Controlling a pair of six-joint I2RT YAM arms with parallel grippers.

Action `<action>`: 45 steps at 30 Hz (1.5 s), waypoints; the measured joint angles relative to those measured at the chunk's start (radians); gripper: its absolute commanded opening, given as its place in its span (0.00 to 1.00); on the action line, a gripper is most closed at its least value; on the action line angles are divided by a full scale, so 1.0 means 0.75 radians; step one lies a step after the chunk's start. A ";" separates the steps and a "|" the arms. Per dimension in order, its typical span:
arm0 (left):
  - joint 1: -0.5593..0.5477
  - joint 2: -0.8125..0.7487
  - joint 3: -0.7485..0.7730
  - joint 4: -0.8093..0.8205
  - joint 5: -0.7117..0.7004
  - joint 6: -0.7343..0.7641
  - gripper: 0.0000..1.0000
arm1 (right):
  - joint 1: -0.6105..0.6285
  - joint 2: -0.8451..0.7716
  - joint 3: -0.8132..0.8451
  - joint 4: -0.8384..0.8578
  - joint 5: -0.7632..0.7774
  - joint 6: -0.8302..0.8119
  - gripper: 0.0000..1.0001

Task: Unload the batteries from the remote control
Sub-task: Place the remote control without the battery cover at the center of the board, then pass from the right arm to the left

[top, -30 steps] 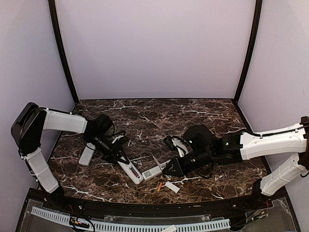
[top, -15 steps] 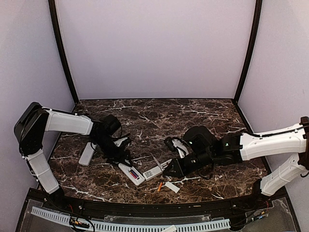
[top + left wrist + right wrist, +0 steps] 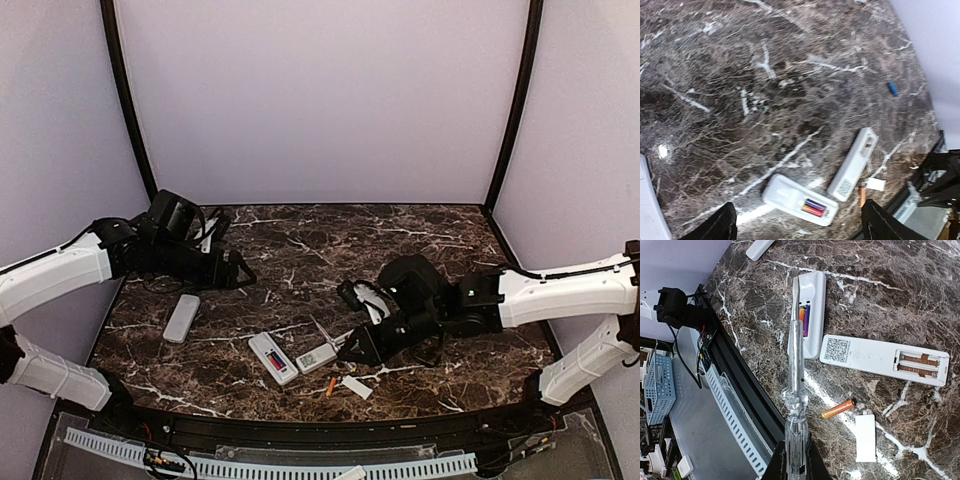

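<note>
Near the remote (image 3: 815, 295), the right tool (image 3: 795, 460) clamps a screwdriver (image 3: 797, 355).

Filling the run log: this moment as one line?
left end effector: open, empty; right end effector: shut on screwdriver; loaded remote: batteries inside; empty remote: bay bare; orange battery: loose on table

we see even, soft light in top view, w/ frame posts (image 3: 128, 110) bowed by lens distortion. left wrist pic is blurred, w/ a small glare spot on the marble surface (image 3: 790, 75). right wrist pic sharp, bright.
</note>
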 measured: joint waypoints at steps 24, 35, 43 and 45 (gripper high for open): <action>-0.256 -0.169 -0.342 0.753 0.607 -0.701 0.57 | 0.117 0.102 0.317 -0.154 0.062 -0.228 0.00; -0.277 -0.085 -0.343 0.778 0.645 -0.742 0.32 | 0.120 0.110 0.347 -0.162 0.062 -0.248 0.00; -0.306 -0.056 -0.342 0.791 0.661 -0.751 0.14 | 0.120 0.125 0.349 -0.163 0.062 -0.249 0.00; -0.308 -0.054 -0.342 0.796 0.667 -0.754 0.07 | 0.120 0.127 0.349 -0.168 0.061 -0.249 0.00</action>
